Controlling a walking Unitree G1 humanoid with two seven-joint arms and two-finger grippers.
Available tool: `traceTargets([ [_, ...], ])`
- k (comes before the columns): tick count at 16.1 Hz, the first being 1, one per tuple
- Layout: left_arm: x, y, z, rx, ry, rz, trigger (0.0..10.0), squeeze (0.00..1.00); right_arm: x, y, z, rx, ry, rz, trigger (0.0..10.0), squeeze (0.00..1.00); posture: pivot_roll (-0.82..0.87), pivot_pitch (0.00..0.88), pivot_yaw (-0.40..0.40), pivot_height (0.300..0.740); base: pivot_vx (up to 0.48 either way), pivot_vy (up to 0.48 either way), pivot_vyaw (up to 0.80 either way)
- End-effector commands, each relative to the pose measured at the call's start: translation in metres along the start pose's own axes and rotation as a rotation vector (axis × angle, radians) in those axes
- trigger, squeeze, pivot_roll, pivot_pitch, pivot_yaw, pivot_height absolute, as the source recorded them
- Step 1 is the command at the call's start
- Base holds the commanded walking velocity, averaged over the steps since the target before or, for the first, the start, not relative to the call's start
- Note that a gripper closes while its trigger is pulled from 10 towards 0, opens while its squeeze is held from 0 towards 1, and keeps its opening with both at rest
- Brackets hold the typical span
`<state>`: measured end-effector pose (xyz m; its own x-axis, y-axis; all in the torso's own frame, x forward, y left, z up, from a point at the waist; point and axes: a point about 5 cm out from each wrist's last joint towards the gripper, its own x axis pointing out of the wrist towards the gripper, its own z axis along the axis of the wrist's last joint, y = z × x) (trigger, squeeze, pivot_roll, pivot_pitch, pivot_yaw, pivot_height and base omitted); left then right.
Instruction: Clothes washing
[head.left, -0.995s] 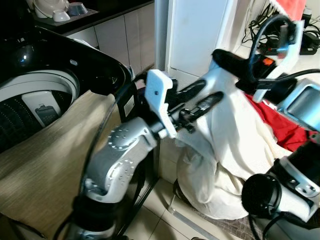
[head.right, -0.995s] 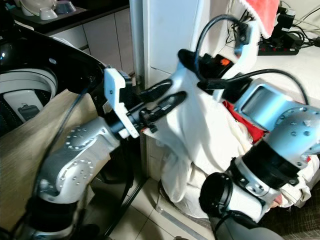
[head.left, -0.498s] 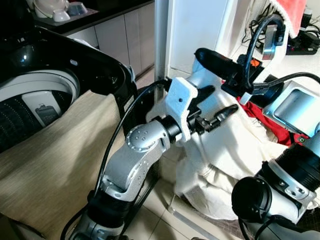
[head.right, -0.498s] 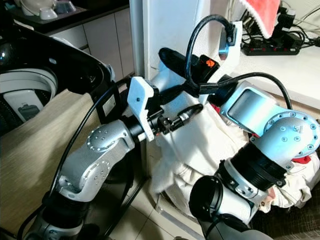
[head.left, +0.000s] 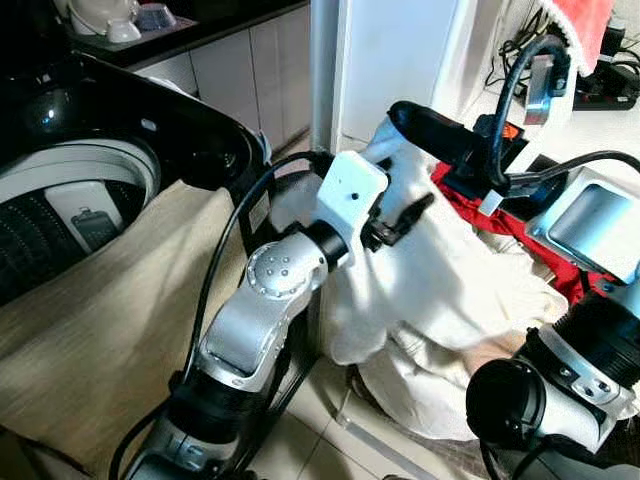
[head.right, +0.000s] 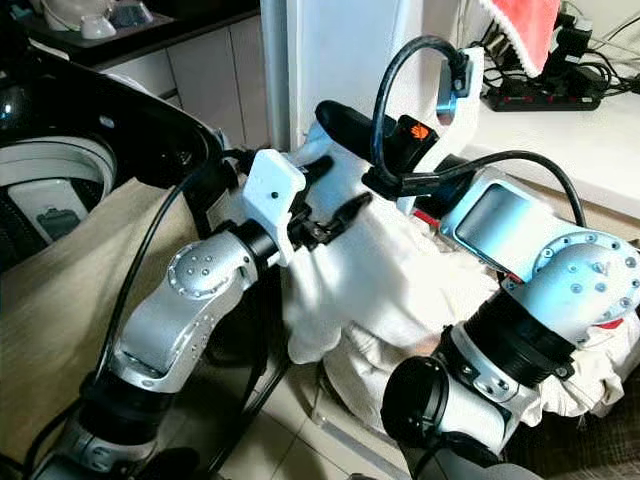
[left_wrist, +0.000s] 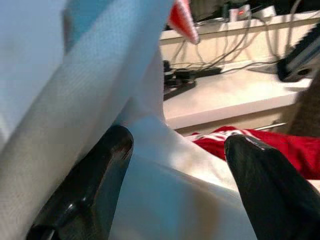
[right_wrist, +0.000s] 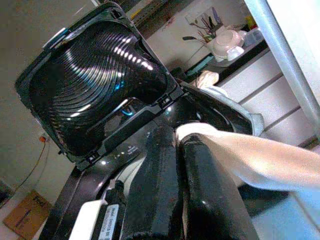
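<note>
white garment (head.left: 450, 290): creased, draped above the red cloth (head.left: 570, 262) beside the washing machine (head.left: 90, 200) | our right tool (right_wrist: 182, 165) clenched on its edge | our left tool (left_wrist: 175, 175) spread, fingers astride the fabric | beige cloth (head.left: 90, 330) hangs over the washer rim

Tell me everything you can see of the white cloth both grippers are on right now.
The white cloth is a soft, creased cream-white woven garment, lifted and draped in loose folds. The right gripper is shut on a pinched edge; the left gripper has its fingers spread with the fabric between them. Its lower part hangs onto more pale laundry beside a red garment, right of the open black top-loading washing machine.
</note>
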<state>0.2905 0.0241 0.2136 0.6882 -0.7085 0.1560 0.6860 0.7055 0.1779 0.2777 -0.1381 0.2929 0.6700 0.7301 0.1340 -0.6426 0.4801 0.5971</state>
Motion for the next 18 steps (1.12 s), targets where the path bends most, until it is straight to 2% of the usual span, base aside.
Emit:
traceTargets([
  [1,-0.001,0.001,0.005,-0.033,-0.037,-0.009,10.0,0.0,-0.005,0.001,0.002,-0.021,-0.002,-0.004,0.0,0.0,-0.11,0.0,-0.008,0.74,0.0,0.0,0.0],
  [2,-0.013,-0.004,0.022,-0.178,-0.181,-0.108,10.0,0.0,-0.007,-0.001,0.003,-0.022,-0.006,-0.023,0.0,0.0,-0.11,0.0,-0.008,0.74,0.0,0.0,0.0],
  [3,-0.016,-0.005,0.025,-0.192,-0.203,-0.135,10.0,0.0,-0.008,-0.002,0.004,-0.023,-0.006,-0.026,0.0,0.0,-0.12,0.0,-0.005,0.74,0.0,0.0,0.0],
  [4,-0.03,-0.009,0.032,-0.203,-0.228,-0.26,10.0,0.0,-0.011,-0.005,0.005,-0.032,-0.001,-0.05,0.0,0.0,-0.12,0.0,-0.009,0.74,0.0,0.0,0.0],
  [5,-0.034,-0.006,0.033,-0.199,-0.23,-0.265,10.0,0.0,-0.013,-0.006,0.006,-0.031,0.0,-0.057,0.0,0.0,-0.12,0.0,-0.011,0.74,0.0,0.0,0.0],
  [8,-0.05,0.018,0.044,-0.189,-0.247,-0.247,10.0,0.0,-0.019,-0.014,0.006,-0.025,0.013,-0.1,0.0,0.0,-0.11,0.0,-0.02,0.74,0.0,0.0,0.0],
  [10,-0.05,0.032,0.044,-0.141,-0.233,-0.185,10.0,0.0,-0.019,-0.013,0.007,-0.024,0.014,-0.091,0.0,0.0,-0.11,0.0,-0.023,0.74,0.0,0.0,0.0],
  [12,-0.042,0.037,0.03,-0.08,-0.151,-0.143,10.0,0.0,-0.017,-0.009,0.007,-0.029,0.014,-0.065,0.0,0.0,-0.11,0.0,-0.023,0.74,0.0,0.0,0.0],
  [14,-0.033,0.026,0.016,-0.123,-0.09,-0.161,10.0,0.0,-0.016,-0.006,0.008,-0.031,0.011,-0.05,0.0,0.0,-0.11,0.0,-0.018,0.74,0.0,0.0,0.0],
  [16,-0.024,0.013,0.0,-0.127,-0.041,-0.181,10.0,0.0,-0.015,-0.004,0.008,-0.036,0.008,-0.038,0.0,0.0,-0.12,0.0,-0.012,0.74,0.0,0.0,0.0],
  [17,-0.02,0.005,0.0,-0.186,-0.063,-0.213,10.0,0.0,-0.015,-0.003,0.008,-0.037,0.008,-0.037,0.0,0.0,-0.12,0.0,-0.01,0.74,0.0,0.0,0.0],
  [18,-0.019,0.003,0.001,-0.203,-0.076,-0.223,10.0,0.0,-0.015,-0.003,0.008,-0.036,0.008,-0.036,0.0,0.0,-0.12,0.0,-0.01,0.74,0.0,0.0,0.0],
])
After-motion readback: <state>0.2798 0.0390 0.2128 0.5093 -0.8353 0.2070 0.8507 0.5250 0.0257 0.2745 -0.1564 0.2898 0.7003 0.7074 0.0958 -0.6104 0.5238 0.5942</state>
